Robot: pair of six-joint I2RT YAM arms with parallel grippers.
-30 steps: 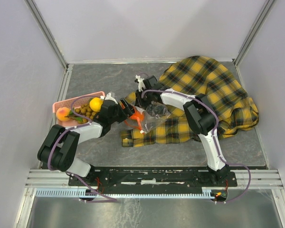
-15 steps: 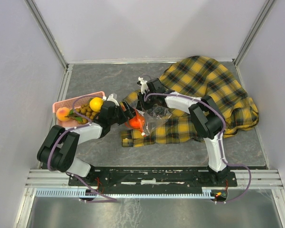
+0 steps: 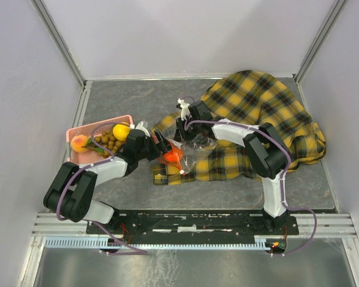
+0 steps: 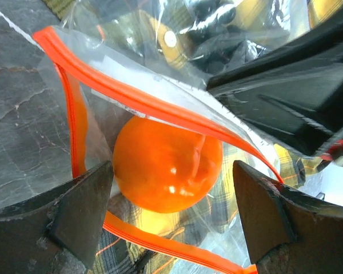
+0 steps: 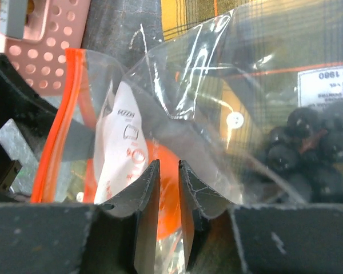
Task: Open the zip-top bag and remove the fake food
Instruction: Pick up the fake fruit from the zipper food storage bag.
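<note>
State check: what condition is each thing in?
zip-top bag: open, mouth gaping.
orange fruit: inside the bag mouth, ungripped.
dark berries: deep in bag.
left gripper: open, fingers flanking the orange fruit.
right gripper: slightly open, empty, over the bag.
pink basket: holding fake food.
plaid cloth: crumpled, under bag.

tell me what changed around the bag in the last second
The right arm swung right, its jaws opening slightly over the zip-top bag. The left jaws, open, nudged slightly back at the bag mouth, flanking the orange fruit. Pink basket and plaid cloth stayed put.
</note>
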